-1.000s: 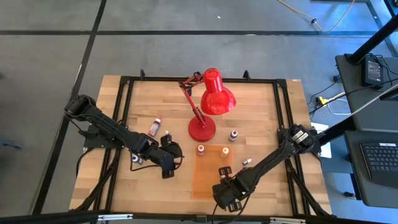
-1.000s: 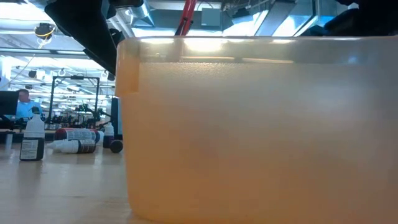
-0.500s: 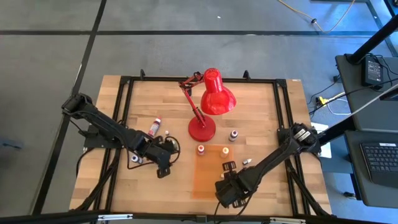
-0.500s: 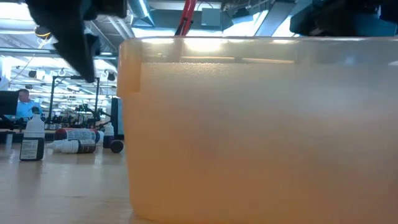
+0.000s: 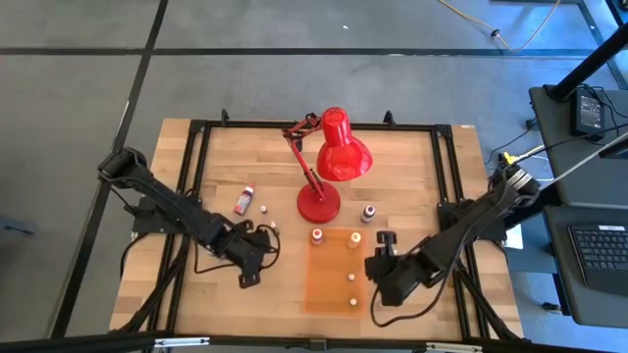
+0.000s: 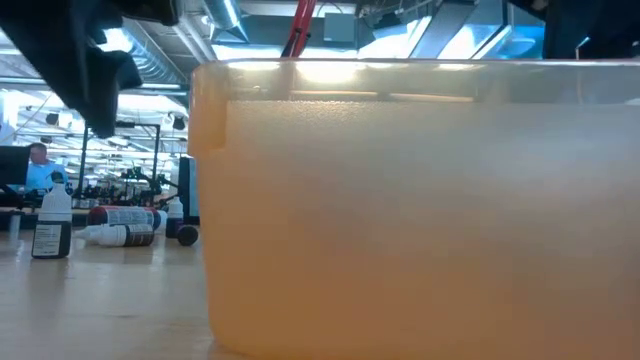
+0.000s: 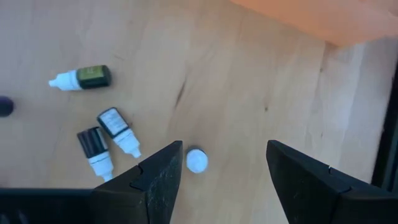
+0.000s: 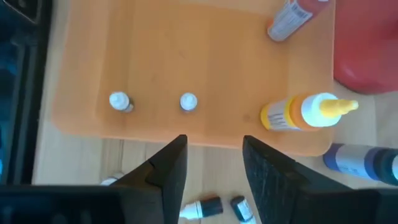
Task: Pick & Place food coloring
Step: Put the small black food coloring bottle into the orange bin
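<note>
The orange tray [image 5: 332,270] sits on the near middle of the wooden table [image 5: 412,167], just in front of the red desk lamp [image 5: 332,162]. Four food coloring bottles are in it right now: two standing upright with just their white caps showing [image 8: 188,101] near the tray's near right side, an orange one [image 8: 298,113] at the far right corner and a red one [image 8: 289,18] at the far left corner. A blue bottle [image 8: 360,160] stands just off the tray's far right corner.

The right gripper [image 8: 211,163] hangs over the tray's right edge, fingers parted with nothing between them.

The left gripper [image 7: 222,169] is over the bare table to the left of the tray, jaws spread wide and empty, with an upright bottle's white cap [image 7: 197,160] just inside its finger. Three more bottles lie on their sides nearby, one green [image 7: 84,78] and two dark ones [image 7: 106,137] next to each other. A red-labelled one [image 5: 241,201] lies farther back on the left
</note>
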